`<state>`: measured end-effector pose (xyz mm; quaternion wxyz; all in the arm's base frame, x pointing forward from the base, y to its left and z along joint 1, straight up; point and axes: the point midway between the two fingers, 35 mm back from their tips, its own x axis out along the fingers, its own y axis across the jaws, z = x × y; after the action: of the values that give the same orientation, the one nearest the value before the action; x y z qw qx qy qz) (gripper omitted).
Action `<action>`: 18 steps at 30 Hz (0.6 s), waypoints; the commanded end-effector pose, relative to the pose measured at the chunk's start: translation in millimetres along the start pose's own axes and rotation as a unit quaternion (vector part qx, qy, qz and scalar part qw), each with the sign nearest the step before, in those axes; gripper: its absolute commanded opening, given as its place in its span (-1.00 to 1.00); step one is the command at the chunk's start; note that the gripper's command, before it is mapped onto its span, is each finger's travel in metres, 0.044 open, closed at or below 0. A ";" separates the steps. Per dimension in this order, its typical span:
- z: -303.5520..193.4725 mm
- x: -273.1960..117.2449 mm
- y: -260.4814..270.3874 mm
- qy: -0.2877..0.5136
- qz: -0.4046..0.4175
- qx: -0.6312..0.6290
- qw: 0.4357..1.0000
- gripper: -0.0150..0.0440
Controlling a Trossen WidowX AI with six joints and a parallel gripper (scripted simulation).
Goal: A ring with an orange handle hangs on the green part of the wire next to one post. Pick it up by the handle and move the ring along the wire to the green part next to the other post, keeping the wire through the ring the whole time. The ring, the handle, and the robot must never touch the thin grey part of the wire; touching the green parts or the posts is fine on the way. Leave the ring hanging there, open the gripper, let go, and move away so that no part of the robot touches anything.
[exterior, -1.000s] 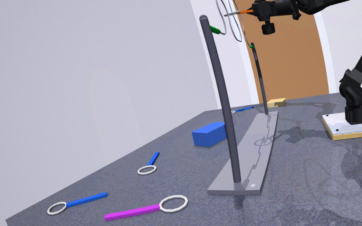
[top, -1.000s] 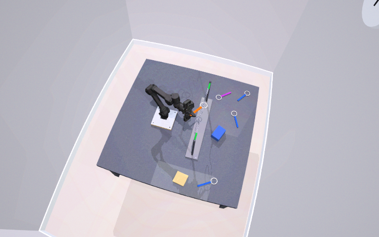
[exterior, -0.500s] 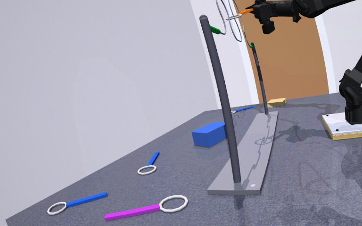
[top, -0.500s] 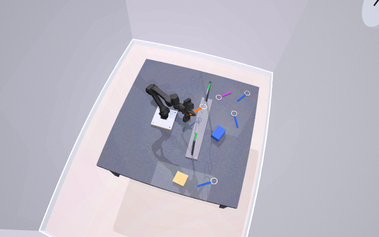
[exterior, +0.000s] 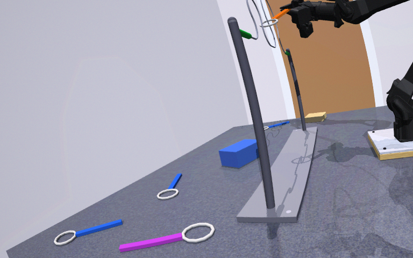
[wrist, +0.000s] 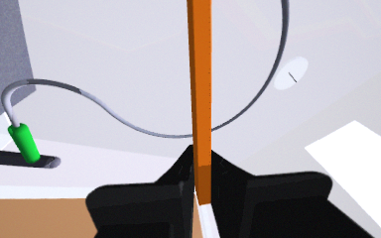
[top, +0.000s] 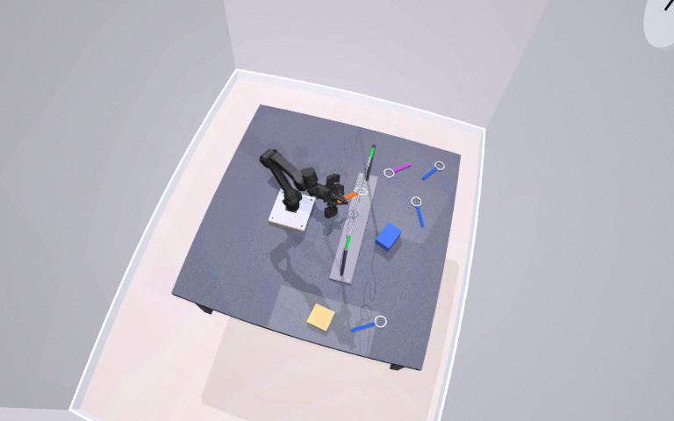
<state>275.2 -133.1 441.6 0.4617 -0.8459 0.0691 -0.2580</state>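
Observation:
My gripper [top: 343, 199] [exterior: 288, 9] [wrist: 195, 148] is shut on the orange handle [top: 350, 196] [exterior: 280, 14] [wrist: 201, 74]. The white ring [top: 366, 191] [exterior: 277, 21] is at the handle's far end, high over the base plate between the posts; it is outside the wrist view. The grey wire [wrist: 111, 113] passes behind the handle there. Strands cross the ring's outline in the exterior view; whether they touch it I cannot tell. One green part [top: 372, 152] [exterior: 245, 33] is by one post [top: 369, 168] [exterior: 251, 91], the other [top: 347, 242] [exterior: 287, 53] [wrist: 25, 143] by the other post [top: 343, 261] [exterior: 297, 88].
The grey base plate [top: 342, 273] [exterior: 258, 209] carries both posts. A blue block [top: 388, 237] [exterior: 237, 155] lies beyond it. A yellow block [top: 320, 317] [exterior: 315, 116] lies near the table edge. A magenta-handled ring [top: 401, 167] [exterior: 152, 242] and several blue-handled rings lie on the table.

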 end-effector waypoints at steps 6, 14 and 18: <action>0.0 0.6 6.8 -0.003 -0.009 -0.019 1.000 -1.00; -1.1 -0.4 19.8 0.000 0.002 0.001 1.000 -1.00; -1.3 -1.6 29.3 0.003 0.015 0.022 1.000 -1.00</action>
<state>275.3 -145.8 424.6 0.4676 -0.8423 0.0731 -0.2580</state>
